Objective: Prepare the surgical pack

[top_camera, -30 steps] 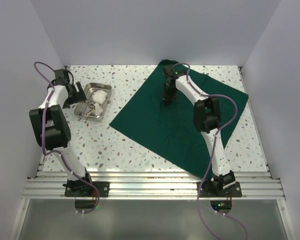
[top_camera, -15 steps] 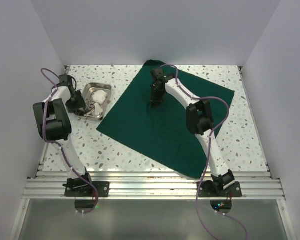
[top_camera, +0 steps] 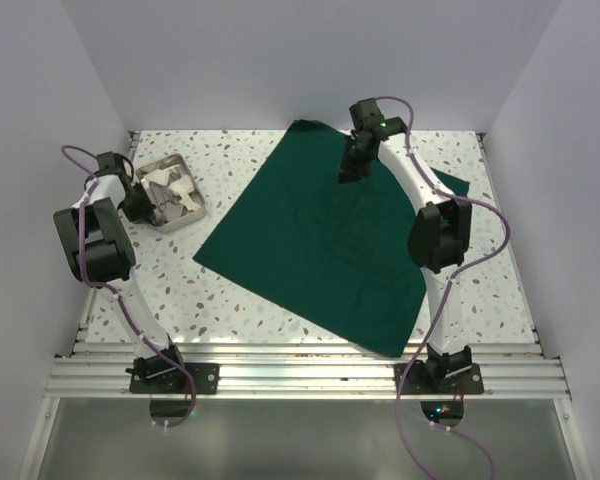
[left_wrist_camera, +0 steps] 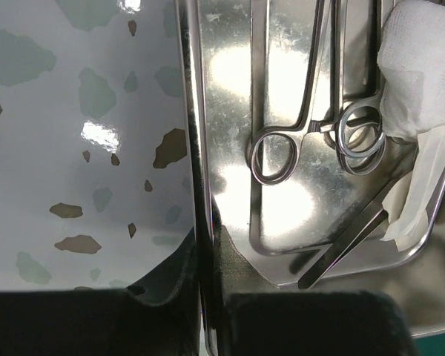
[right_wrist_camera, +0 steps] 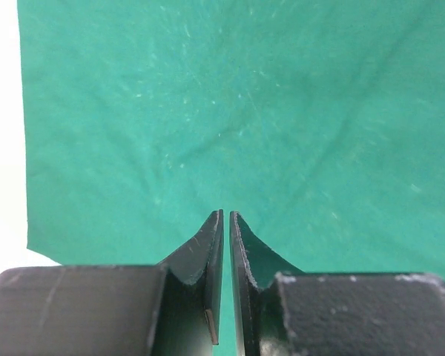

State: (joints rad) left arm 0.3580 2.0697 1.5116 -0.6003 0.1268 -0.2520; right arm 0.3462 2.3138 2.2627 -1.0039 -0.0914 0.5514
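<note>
The surgical pack, a dark green drape [top_camera: 310,250], lies spread flat across the middle of the speckled table; it fills the right wrist view [right_wrist_camera: 282,111]. My right gripper [top_camera: 350,170] hangs above the drape's far part. Its jaws [right_wrist_camera: 226,215] are all but shut, a thin slit between the pads and nothing in it. At the far left my left gripper [top_camera: 132,200] is shut on the left rim of the small metal tray [top_camera: 202,207]. In the left wrist view the rim [left_wrist_camera: 193,111] runs straight between the two pads of the left gripper [left_wrist_camera: 205,252].
Ring-handled steel instruments [left_wrist_camera: 274,159] and white gauze [left_wrist_camera: 419,81] lie in the tray. White walls close in the table on three sides. The drape's far left edge [right_wrist_camera: 22,148] borders bare table. A green corner [top_camera: 448,182] shows right of my right arm.
The drape was dragged left. My right gripper then rose off it and moved back right, its jaws parting a little. My left gripper closed on the tray's rim, and the tray turned and shifted left.
</note>
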